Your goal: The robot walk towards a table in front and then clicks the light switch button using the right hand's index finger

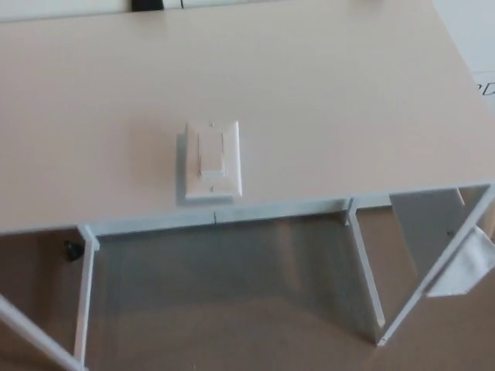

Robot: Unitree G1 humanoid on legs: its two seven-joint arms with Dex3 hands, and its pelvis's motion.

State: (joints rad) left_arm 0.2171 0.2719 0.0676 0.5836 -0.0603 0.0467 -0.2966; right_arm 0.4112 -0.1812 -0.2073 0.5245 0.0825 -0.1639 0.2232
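A white light switch (211, 160) with a rocker button in a rectangular plate lies flat on the pale table top (325, 100), close to the table's near edge and a little left of the picture's middle. Neither of my hands nor any part of my arms shows in the head view.
White table legs (367, 278) and a side panel (429, 232) stand below the near edge, over a brown floor (232, 325). A white cloth or bag (468, 267) hangs at the table's right end. A dark object (147, 5) sits past the far edge.
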